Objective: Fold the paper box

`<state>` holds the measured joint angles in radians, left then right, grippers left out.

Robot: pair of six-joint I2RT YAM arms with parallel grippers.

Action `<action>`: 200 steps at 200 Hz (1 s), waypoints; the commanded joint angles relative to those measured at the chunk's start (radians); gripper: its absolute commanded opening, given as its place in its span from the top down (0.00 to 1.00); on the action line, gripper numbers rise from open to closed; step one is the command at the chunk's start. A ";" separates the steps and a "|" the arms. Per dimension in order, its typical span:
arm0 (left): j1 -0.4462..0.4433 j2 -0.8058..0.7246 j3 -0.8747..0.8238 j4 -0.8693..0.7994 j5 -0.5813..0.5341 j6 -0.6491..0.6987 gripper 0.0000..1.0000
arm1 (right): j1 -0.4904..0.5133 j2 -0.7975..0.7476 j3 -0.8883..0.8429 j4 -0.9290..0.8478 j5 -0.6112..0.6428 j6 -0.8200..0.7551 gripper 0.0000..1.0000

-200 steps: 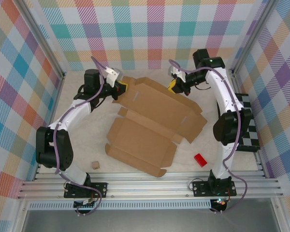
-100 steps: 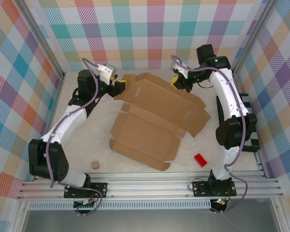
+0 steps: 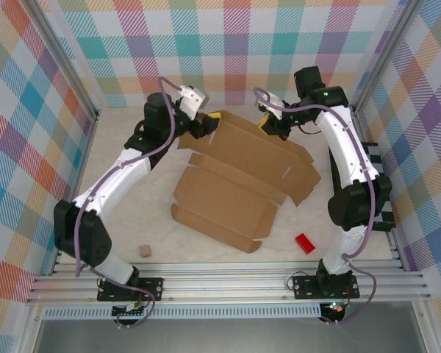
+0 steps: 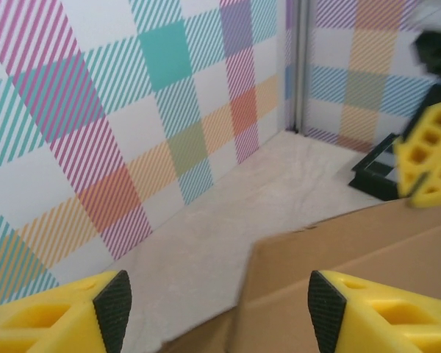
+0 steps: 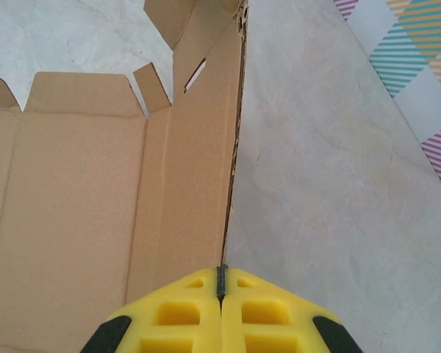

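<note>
The paper box [image 3: 235,176] is a brown die-cut cardboard sheet spread across the middle of the table, its flaps unfolded. My right gripper [image 3: 267,122] is shut on the sheet's far edge and pinches the thin cardboard [image 5: 222,272] between its yellow fingers, so that edge panel [image 5: 198,147] stands raised. My left gripper [image 3: 213,120] hangs open at the far left corner of the sheet. In the left wrist view a cardboard corner [image 4: 338,257] lies between its wide-apart fingertips [image 4: 115,305] without touching them.
A small red block [image 3: 304,243] lies near the right arm's base and a tiny tan cube [image 3: 144,251] near the left arm's base. Plaid walls close in the table [image 3: 132,191] on three sides. A black-and-white checkered board [image 3: 382,184] sits at the right edge.
My left gripper has swung right along the far edge to the sheet's top left corner. The sheet has shifted slightly right and toward the back. My right gripper keeps its grip, nearly still.
</note>
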<state>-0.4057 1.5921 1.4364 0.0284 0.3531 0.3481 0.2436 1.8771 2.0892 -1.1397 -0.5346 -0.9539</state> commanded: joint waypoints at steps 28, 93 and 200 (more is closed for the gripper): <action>-0.032 0.066 0.066 -0.104 0.094 0.037 0.54 | 0.009 -0.051 -0.031 0.029 -0.023 0.003 1.00; -0.136 0.138 0.132 -0.096 -0.279 -0.346 0.96 | 0.095 -0.024 -0.024 0.157 0.253 0.258 1.00; -0.200 0.204 0.207 -0.135 -0.325 -0.739 0.98 | 0.191 -0.018 -0.148 0.261 0.348 0.449 0.98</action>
<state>-0.5446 1.8500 1.6131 -0.1589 -0.0708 -0.3607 0.4374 1.8503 1.9186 -0.9089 -0.1089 -0.5217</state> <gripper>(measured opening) 0.071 0.041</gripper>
